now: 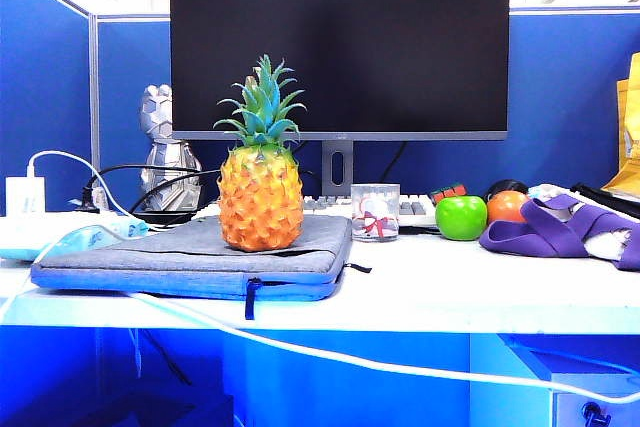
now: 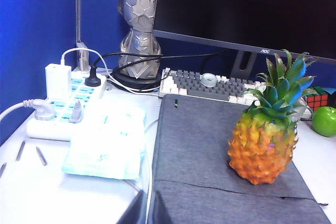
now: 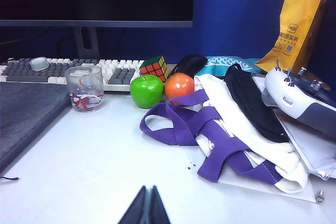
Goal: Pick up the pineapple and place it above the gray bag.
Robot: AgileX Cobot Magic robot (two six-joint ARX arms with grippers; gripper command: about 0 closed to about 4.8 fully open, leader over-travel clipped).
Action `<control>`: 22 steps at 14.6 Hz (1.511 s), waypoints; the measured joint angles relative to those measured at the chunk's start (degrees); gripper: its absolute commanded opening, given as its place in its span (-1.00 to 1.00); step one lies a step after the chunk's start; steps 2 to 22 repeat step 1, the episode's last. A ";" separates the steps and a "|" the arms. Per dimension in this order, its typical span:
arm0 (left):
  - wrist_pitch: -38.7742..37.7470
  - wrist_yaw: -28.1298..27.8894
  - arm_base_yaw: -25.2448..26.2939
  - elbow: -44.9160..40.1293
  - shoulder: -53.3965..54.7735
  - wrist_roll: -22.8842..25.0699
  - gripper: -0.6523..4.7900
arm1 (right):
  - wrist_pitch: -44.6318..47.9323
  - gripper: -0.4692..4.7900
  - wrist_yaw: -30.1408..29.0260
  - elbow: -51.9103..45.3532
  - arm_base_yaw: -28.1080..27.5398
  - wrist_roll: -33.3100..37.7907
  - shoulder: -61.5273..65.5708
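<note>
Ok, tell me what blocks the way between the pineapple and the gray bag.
Nothing visible does. The pineapple already stands upright on top of the gray bag. Both pincers are shut and apart from it: the left pincer is at the bag's near edge, the right pincer over bare table.

Exterior view: low, at desk-edge height, facing the monitor [image 1: 340,42] head-on, moderately near. Left wrist view: raised above the desk's left part, angled down and toward the monitor; the closed left gripper [image 2: 147,211] tips show at the frame edge. Right wrist view: low over the desk's right part, facing the keyboard [image 3: 63,71]; the closed right gripper [image 3: 148,206] tips show likewise. All three share the monitor, keyboard, green apple [image 3: 146,91] and gray bag [image 2: 210,145]; exterior and left wrist views share the pineapple [image 1: 260,182].
</note>
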 measured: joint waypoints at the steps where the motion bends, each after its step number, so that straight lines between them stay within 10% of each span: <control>1: 0.00 0.00 0.00 0.00 0.00 0.00 -0.65 | 0.00 -0.81 0.00 0.00 0.00 0.00 0.00; 22: 0.00 0.00 0.00 0.00 0.00 0.00 -0.65 | 0.00 -0.81 0.00 0.00 0.00 0.00 0.00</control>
